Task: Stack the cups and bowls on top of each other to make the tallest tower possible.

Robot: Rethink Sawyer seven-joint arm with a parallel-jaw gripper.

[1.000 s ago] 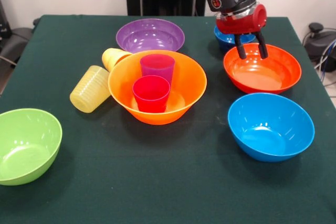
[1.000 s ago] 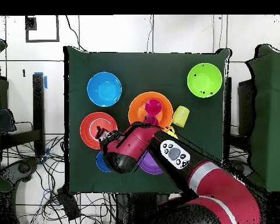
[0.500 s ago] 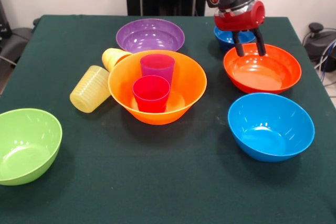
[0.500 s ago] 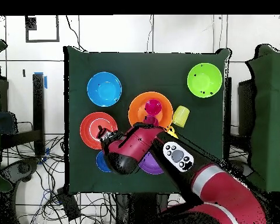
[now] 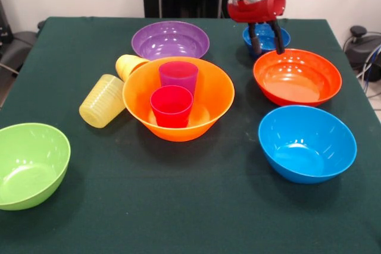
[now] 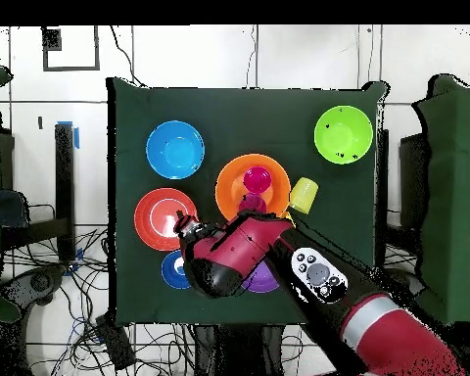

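The tower [image 5: 178, 102] consists at this stage of the largest orange-yellow bowl [image 5: 205, 87] near the centre of the dark green table [image 5: 178, 206], holding two upright cups side by side: the red-pink cup [image 5: 171, 105] toward the camera and the translucent purple cup [image 5: 178, 75] just behind it, touching or nearly touching. All bowls are glossy, round, smooth-walled plastic with open mouths facing up. The purple bowl [image 5: 170, 39] sits behind the orange-yellow bowl; the red-orange bowl [image 5: 297, 77] and the light blue bowl [image 5: 306, 143] stand on the picture's right, near each other; the lime green bowl [image 5: 30, 163] is well apart at the lower left. The small dark blue bowl [image 5: 269, 37] lies behind the red-orange bowl, partly hidden by the gripper. Two cups lie on their sides against the outer left wall of the orange-yellow bowl: the ribbed pale yellow cup [image 5: 103, 100] and, just behind it, the smooth orange-yellow cup [image 5: 130, 65]. The table covering is matte cloth. The gripper [image 5: 266, 43], red-bodied with two slender black fingers [image 5: 255, 40], hangs over the rim of the red-orange bowl. Its fingers are spread apart, empty, and no contact with the bowl is visible.
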